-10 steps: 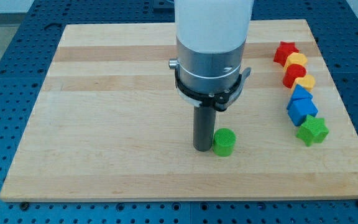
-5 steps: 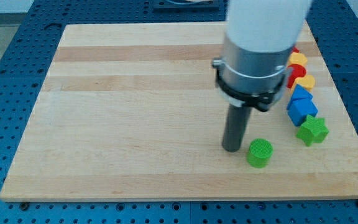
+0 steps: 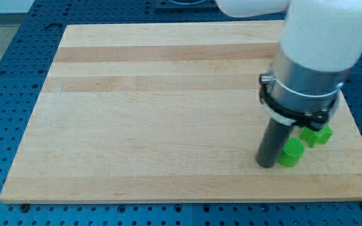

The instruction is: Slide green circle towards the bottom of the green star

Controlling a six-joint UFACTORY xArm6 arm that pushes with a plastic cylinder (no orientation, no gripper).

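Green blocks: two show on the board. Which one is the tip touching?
The green circle: my tip sits against its left side. The green star lies beyond, up-right, partly hidden.

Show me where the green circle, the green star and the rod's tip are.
green circle (image 3: 291, 152), camera view, on its top face.
green star (image 3: 319, 134), camera view, on its visible right part, beside the arm.
my tip (image 3: 267, 164), camera view, at the rod's lower end, left of the circle.

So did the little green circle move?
Yes. The green circle slid toward the view's right along the board, pushed by my tip, ending just below-left of the green star.
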